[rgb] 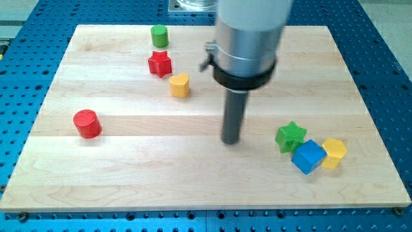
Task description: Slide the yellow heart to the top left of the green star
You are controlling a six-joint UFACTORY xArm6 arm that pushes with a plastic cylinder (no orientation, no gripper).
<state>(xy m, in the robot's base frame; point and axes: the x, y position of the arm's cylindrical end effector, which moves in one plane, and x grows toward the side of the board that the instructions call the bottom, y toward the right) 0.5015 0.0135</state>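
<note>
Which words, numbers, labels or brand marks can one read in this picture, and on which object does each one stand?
None: no readable text appears anywhere in the view.
The wooden board is bare wood.
The yellow heart, green star, red star, blue cube and the other blocks carry no marks.
The silver arm housing above my tip shows no label or brand.

Wooden board (193, 180) on blue perforated table (386, 77)

Bright, even light; soft shadows
</note>
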